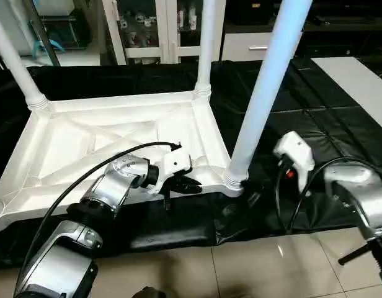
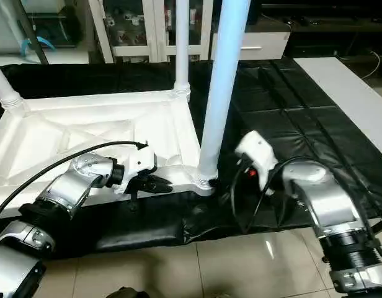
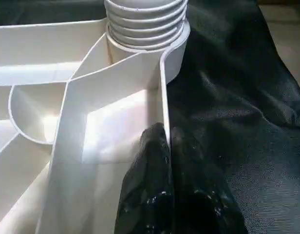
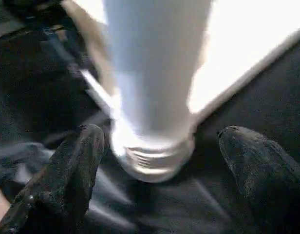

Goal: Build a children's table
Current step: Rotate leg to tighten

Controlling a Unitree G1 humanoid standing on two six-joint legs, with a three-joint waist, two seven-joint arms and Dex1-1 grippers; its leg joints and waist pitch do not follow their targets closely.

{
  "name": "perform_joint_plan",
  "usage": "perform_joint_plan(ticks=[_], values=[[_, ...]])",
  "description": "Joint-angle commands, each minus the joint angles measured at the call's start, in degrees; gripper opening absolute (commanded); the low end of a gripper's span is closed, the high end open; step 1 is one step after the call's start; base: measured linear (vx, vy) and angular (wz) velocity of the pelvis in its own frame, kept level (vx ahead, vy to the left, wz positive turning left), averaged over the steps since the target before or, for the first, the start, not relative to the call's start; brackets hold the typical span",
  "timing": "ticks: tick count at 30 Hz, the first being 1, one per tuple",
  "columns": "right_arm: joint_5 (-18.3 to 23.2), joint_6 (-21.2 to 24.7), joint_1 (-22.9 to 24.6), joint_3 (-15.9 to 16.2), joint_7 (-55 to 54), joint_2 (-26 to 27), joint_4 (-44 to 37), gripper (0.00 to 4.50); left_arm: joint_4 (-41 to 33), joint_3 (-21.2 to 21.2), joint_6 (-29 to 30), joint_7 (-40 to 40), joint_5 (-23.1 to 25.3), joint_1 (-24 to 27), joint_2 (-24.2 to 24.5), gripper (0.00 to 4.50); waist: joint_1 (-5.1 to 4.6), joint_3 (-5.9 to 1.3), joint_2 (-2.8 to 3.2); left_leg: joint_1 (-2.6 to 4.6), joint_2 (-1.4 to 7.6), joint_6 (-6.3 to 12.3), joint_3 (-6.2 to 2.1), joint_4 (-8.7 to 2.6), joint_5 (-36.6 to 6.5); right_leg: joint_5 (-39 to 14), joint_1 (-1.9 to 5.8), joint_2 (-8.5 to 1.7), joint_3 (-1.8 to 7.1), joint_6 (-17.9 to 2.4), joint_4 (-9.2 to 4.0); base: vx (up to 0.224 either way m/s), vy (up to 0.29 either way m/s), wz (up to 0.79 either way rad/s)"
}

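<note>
Pinching the tabletop rim, left gripper (right gripper gapes).

White tabletop with a ribbed underside, white legs, the nearest looking faintly bluish. Black cloth on the work table, glossy beige floor tiles, silver forearms.
</note>
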Motion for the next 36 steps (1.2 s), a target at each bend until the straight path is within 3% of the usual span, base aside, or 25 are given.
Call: perform_joint_plan(ticks=[1,10,12,26,31,36], values=[[-0.15,-0.42,-0.68,0.72,0.56,0.35,0.61,4.12,-0.18,-2.32,-0.60,-1.76,1.30,0.17,-0.15,0.00,-0.34,-3.68,-0.09,2.50,4.01,-0.28,-2.27,-4.82,-15.83,-8.08,1.64,-2.69,2.09,-13.28,-3.51,0.000,0.000,0.00],[-3.14,-4.87,-6.51,2.76,-0.02,4.61,10.39,4.12,-0.11,-2.26,-0.57,-1.33,1.61,-0.33,-0.03,0.00,-0.25,-3.81,-0.18,2.57,3.98,-0.64,-2.24,-4.68,-14.81,-8.03,1.64,-2.63,2.05,-13.67,-3.26,0.000,0.000,0.00],[-3.28,-5.50,-7.37,3.18,0.08,4.89,11.88,3.86,-0.31,-2.20,-0.41,-1.16,1.60,-0.31,0.04,0.00,-0.21,-3.87,-0.26,2.45,3.91,-0.15,-2.21,-4.60,-13.40,-6.52,1.77,-2.57,1.95,-13.94,-3.06,0.000,0.000,0.00],[-4.83,-8.94,-8.01,4.05,2.88,4.77,16.06,2.80,-0.30,-2.57,-0.45,-1.51,2.15,-0.31,0.56,0.00,-0.20,-3.90,-0.07,2.36,3.93,0.55,-2.21,-4.48,-13.80,-7.10,1.91,-2.61,1.91,-14.19,-3.14,0.000,0.000,0.00],[-4.76,-9.54,-8.56,3.75,3.06,5.55,17.40,2.70,0.28,-2.59,-0.76,-1.43,2.41,-0.72,0.79,0.00,-0.20,-3.92,0.04,2.29,3.90,0.94,-2.18,-4.44,-13.52,-5.99,1.97,-2.51,1.84,-14.76,-3.01,0.000,0.000,0.00],[-3.82,-9.47,-7.89,2.88,1.53,7.55,18.28,2.68,0.57,-2.08,-0.17,-0.83,2.08,-0.79,0.59,0.00,-0.38,-3.83,0.07,2.24,3.90,0.22,-2.26,-4.58,-15.07,-7.81,1.96,-2.58,1.85,-14.57,-3.16,0.000,0.000,0.00]])
